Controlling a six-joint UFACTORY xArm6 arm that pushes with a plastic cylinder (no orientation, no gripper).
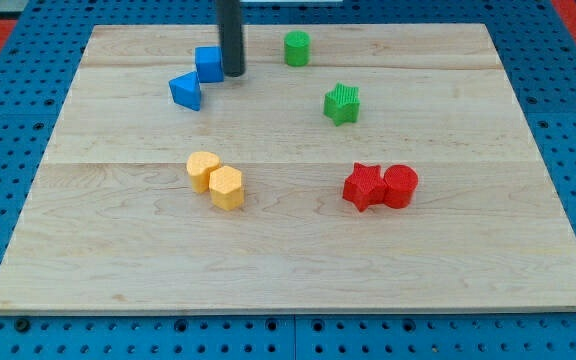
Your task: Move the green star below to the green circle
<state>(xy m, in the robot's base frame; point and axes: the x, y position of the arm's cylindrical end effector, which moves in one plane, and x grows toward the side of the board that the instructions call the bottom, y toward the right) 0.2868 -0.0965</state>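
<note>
Green star [342, 103] sitting toward the view's right on the wooden board [288, 260], a bit below and right of the green circle [297, 48], clearly apart from it. My tip [232, 73] just a bare rod end, no jaws, holding nothing, parked right beside the blue cube [208, 64] at the view's top. Blue triangle-ish block [185, 91] just below-left of that. Yellow pair [215, 179] touching mid-board; red star [364, 186] and red cylinder [401, 186] touching too.

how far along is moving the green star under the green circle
Done: nothing visibly. The green star sits below and right of the green circle, apart from it. In hand: my tip is beside the blue cube, away from the star. Left: reach the star, push it left.
</note>
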